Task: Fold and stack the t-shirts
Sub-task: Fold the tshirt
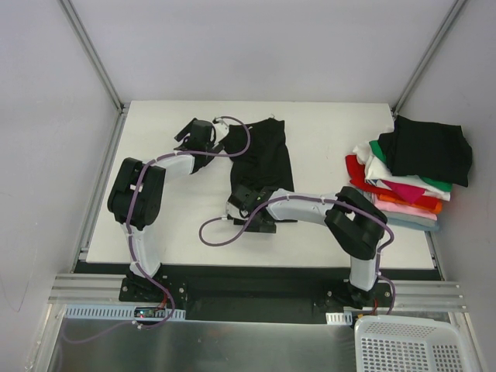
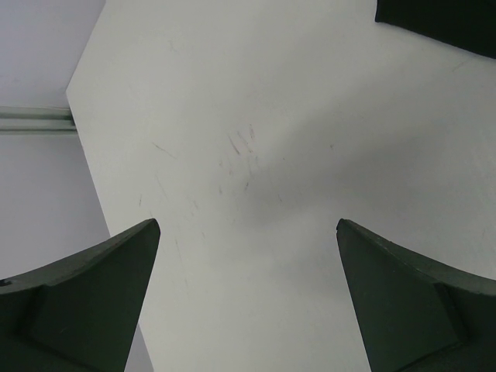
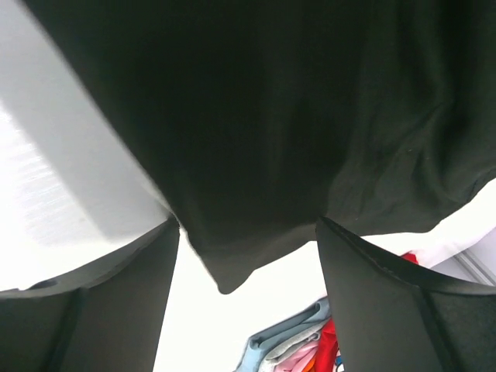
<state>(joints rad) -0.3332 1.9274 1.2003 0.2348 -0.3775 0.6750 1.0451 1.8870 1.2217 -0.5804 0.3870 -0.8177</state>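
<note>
Tee (image 1: 267, 155), black, mid-table (image 1: 325, 225), bunched lengthwise. Stack (image 1: 407, 174) of folded tees at right table edge, well apart from it: black on top, then green, white, red, pink, orange, blue-grey lowest. Left gripper (image 1: 190, 133): jaws wide, nothing between, over bare table just left of tee's far corner. Right gripper (image 1: 242, 194): jaws apart, nothing pinched, at tee's near edge; cloth corner dipping between fingers (image 3: 387, 310) in wrist view. White basket (image 1: 403, 345) off table, near right.

white table (image 1: 325, 132), perforated basket (image 1: 403, 345) (near right corner)
</note>
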